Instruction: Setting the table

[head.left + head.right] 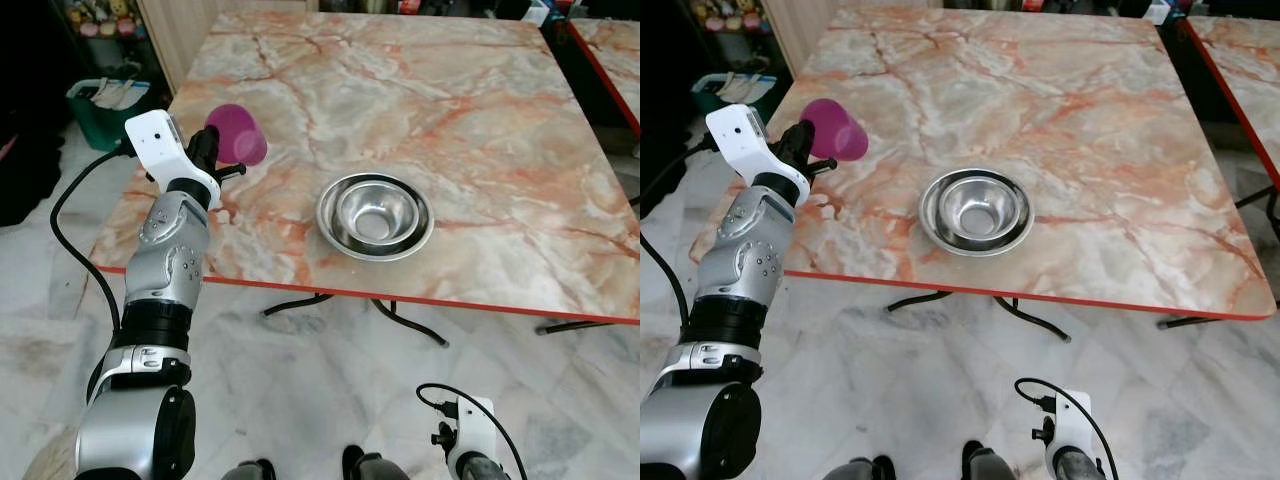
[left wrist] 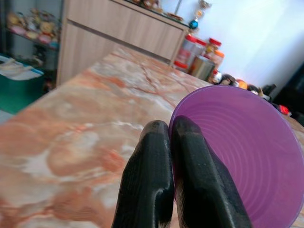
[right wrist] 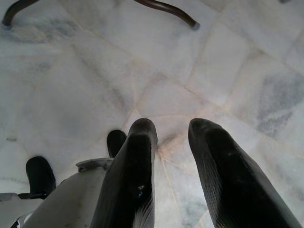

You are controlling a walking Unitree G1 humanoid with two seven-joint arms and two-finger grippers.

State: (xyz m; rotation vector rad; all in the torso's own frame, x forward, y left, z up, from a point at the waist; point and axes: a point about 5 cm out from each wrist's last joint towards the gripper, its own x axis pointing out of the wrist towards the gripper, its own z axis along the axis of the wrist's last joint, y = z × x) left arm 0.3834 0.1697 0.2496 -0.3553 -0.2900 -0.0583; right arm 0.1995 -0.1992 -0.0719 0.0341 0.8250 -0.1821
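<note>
Item: purple cup (image 1: 237,134), pinched at its rim in my left gripper (image 2: 172,142) above the worktop's (image 1: 480,120) left edge, lying sideways; I judge it needs righting and setting near the bowl (image 1: 375,215), then a gentle release.

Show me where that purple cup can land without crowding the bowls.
Left pincer grips the purple cup over the table's left edge. Bare marble lies between the cup and the stacked steel bowls, and all beyond and right of them. Only the bowls' spot near the front edge is taken.
</note>
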